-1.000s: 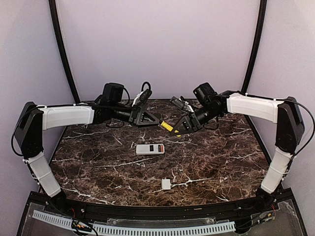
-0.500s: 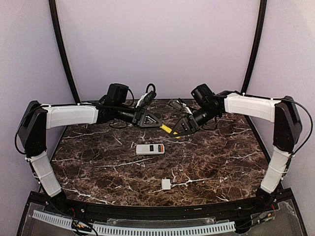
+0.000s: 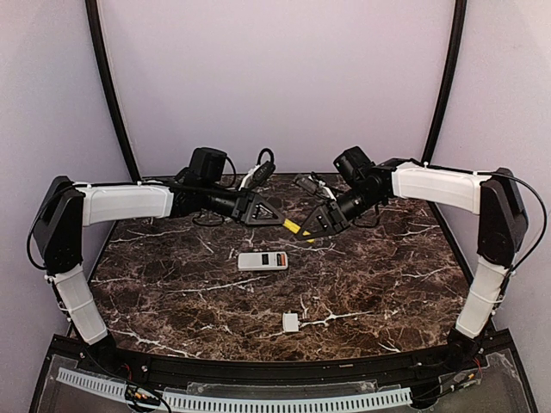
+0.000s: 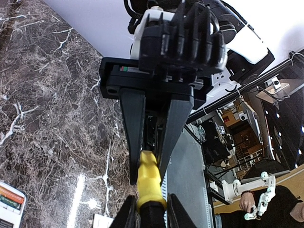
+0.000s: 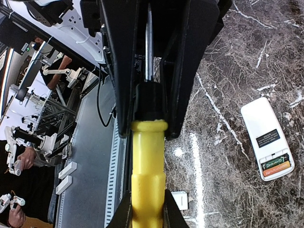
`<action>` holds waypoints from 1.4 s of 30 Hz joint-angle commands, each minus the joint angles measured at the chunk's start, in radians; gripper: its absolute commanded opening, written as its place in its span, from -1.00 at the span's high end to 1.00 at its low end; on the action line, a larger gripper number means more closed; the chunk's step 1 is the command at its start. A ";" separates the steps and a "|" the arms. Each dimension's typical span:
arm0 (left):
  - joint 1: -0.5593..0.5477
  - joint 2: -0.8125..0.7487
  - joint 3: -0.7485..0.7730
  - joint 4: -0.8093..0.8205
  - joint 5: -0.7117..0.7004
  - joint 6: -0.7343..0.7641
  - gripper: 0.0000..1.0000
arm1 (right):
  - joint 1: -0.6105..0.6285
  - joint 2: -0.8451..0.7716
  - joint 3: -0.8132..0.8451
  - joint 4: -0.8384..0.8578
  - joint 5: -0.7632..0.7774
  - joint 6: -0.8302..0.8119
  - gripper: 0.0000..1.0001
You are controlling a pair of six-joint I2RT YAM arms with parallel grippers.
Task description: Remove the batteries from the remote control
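Lettering is scarce and none of it can be read. The remote control carries a small dark label with pale print on its white back. The greenish one of the two batteries bears a line of writing. Both are too small to make out in the right wrist view.

The remote control lies flat near the middle of the dark marbled tabletop, on the near side of both tools and touched by neither. Its compartment is uncovered at the right end. The batteries sit inside it side by side, the greenish one next to the orange-red one. A small white cover piece lies nearer to the arm bases, a little to the right and well apart from the remote control.

Above the far half of the tabletop the two tools meet tip to tip around a screwdriver, which is held off the surface. The right tool is closed tight on the yellow handle. The left tool has its fingers drawn in against the black collar where the handle ends. In the right wrist view the metal shaft runs on between those fingers toward the left tool's body.
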 commanded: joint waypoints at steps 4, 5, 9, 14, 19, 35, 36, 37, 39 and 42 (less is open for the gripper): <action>-0.020 -0.004 0.014 -0.021 0.017 0.024 0.86 | 0.013 0.006 0.027 0.020 0.003 0.001 1.00; -0.020 -0.007 0.013 -0.021 0.015 0.024 0.91 | 0.013 0.005 0.028 0.019 0.007 0.002 1.00; -0.020 -0.016 0.010 -0.022 -0.008 0.025 0.99 | 0.012 0.000 0.027 0.021 0.037 0.009 0.73; -0.019 -0.032 0.006 -0.017 -0.045 0.017 0.99 | 0.009 -0.031 0.008 0.054 0.092 0.039 -0.40; -0.013 -0.053 -0.002 0.004 -0.088 0.006 0.99 | -0.029 -0.098 -0.053 0.185 0.126 0.136 -0.86; 0.056 -0.054 -0.054 0.412 -0.160 -0.287 0.99 | -0.071 -0.252 -0.361 0.986 0.268 0.772 -0.97; 0.058 -0.050 -0.052 0.443 -0.154 -0.300 0.99 | -0.071 -0.250 -0.368 1.013 0.272 0.796 -0.97; 0.063 -0.042 -0.050 0.459 -0.149 -0.325 0.99 | -0.071 -0.247 -0.374 1.039 0.275 0.816 -0.97; 0.067 -0.032 -0.049 0.502 -0.139 -0.357 0.99 | -0.071 -0.241 -0.387 1.095 0.285 0.861 -0.96; 0.068 -0.017 -0.047 0.532 -0.139 -0.377 0.99 | -0.071 -0.228 -0.409 1.198 0.287 0.929 -0.93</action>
